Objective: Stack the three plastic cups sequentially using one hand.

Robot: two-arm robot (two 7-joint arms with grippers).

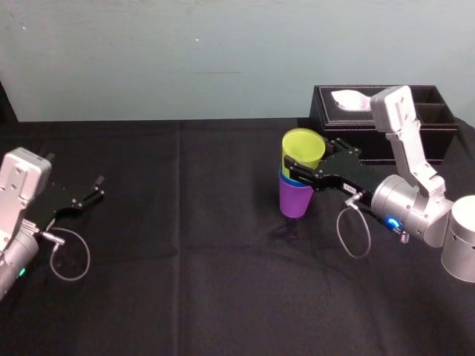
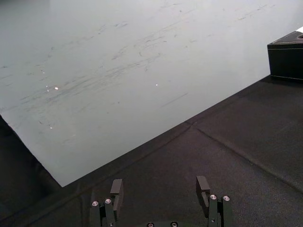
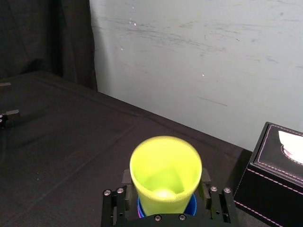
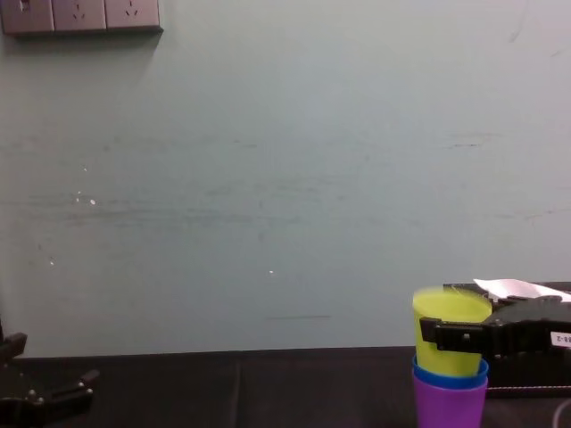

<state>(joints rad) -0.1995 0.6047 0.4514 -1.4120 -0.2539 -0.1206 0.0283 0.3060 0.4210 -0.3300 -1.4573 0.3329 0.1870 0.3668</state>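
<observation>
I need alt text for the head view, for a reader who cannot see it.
The right end effector releases a yellow-green cup nested in a blue cup inside a purple cup, on a black table. The left end effector rests open at the far left; a black tissue box stands behind the stack.

soft even light, tiny glare specks on the pale wall [image 2: 142,56], shadows lost on the black cloth [image 1: 185,259].
</observation>
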